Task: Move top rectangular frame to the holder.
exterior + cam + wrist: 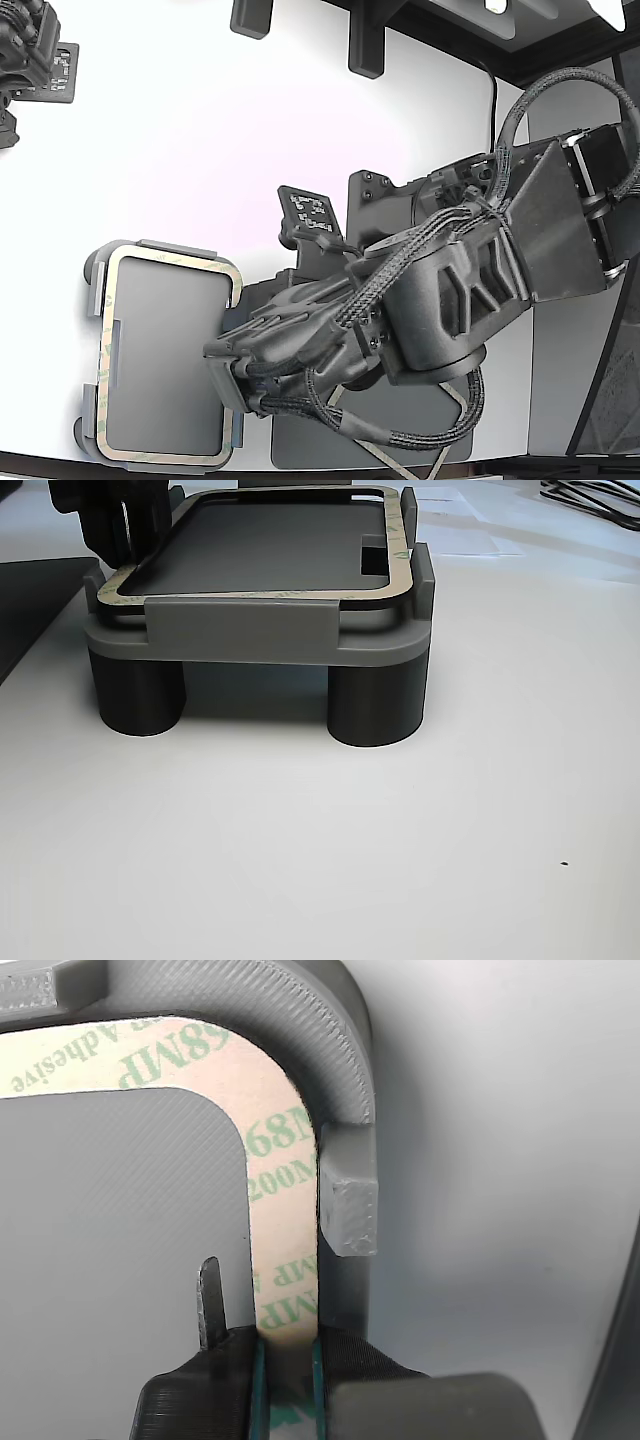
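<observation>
Beige frame (285,1260), thin, light, flexible, likely adhesive-backed; lies seated in grey holder (300,1030) on bench (400,860). End effector (287,1380) pinches one long side; best grasped at edge.

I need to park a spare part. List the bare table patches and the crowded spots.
Free: the white table between the holder and the dark posts along the exterior view's top; also the wide white stretch in front of the holder's legs in the other view. Crowded: the exterior view's right of the holder, where the gripper pinches the frame and the arm hangs above the dark mat.
</observation>
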Robot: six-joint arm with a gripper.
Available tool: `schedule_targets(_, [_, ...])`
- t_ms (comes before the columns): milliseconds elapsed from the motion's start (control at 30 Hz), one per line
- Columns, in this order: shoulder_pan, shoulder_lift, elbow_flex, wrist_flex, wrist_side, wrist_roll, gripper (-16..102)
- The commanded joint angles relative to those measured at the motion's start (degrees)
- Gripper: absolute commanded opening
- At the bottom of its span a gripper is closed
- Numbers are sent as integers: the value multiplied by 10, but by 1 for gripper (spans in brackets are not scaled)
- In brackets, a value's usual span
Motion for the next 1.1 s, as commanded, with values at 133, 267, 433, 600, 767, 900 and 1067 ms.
schedule_targets(133, [-9,21,-4,-14,-1,-1,90])
schedule_targets(267, [-9,32,-9,-14,1,26,100])
schedule_targets(433, [-1,50,-41,-32,58,14,100])
schedule_targets(600, [12,97,-82,-70,153,-74,100])
schedule_targets(767, [-1,193,10,-169,232,-392,96])
schedule_targets(900, [-33,299,112,-254,267,-686,98])
schedule_targets(1067, [-99,449,260,-334,231,-947,99])
